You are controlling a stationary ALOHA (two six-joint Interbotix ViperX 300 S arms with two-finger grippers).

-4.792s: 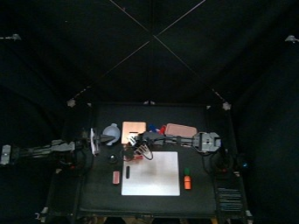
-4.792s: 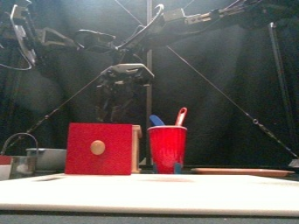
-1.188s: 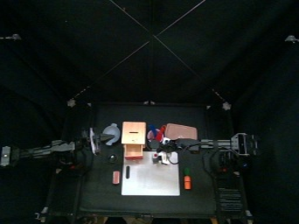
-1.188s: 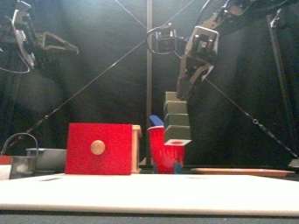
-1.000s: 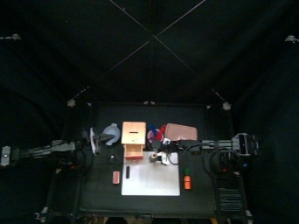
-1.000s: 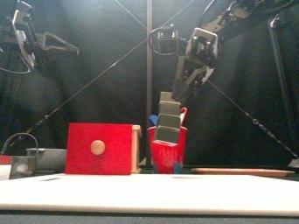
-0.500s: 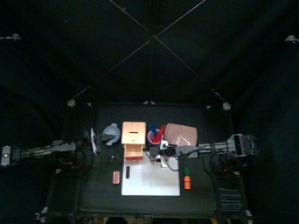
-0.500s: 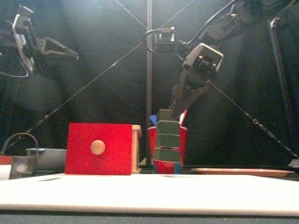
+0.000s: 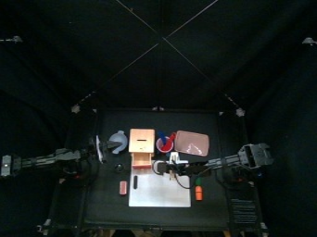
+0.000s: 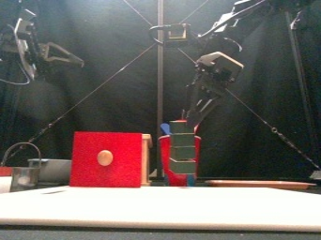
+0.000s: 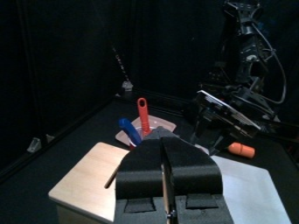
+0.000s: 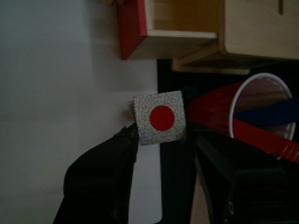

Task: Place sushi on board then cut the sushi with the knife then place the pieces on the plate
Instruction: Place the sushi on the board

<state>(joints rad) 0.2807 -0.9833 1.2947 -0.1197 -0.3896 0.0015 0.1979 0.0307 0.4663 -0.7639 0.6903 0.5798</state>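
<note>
**Right hand** (image 12: 166, 133): clamped on the upper end of the sushi roll (image 10: 182, 155). The arm comes in from the right and reaches down to the middle of the surface (image 9: 93, 199).

**Sushi roll:** a stack of dark green blocks hanging straight below the right hand, long axis upright. The wrist view shows one end face, pale with a red dot, between the jaws. The lower end hangs over the back part of the white cutting board (image 9: 161, 194); whether it touches the board cannot be told. By my reading the move in hand is a short lowering onto the board. With the roll on end, it would likely have to be laid on its side before any cut.

**Red cup** (image 12: 263, 101): just behind the roll, near the right hand. It holds the red knife (image 11: 140, 114) and the blue knife (image 11: 126, 129), both untouched.

**Pink tray** (image 9: 198, 143): behind the board, to the right of the cup; bare, no pieces on it.

**Wooden box** (image 10: 111, 159): left of the cup, red drawer front facing forward.

**Orange toy** (image 9: 196, 193): lies near the board's right edge.

**Left hand** (image 11: 170, 171): jaws together, holding nothing. It rests raised at the left, well apart from the roll, so the right arm is much the nearer.
</note>
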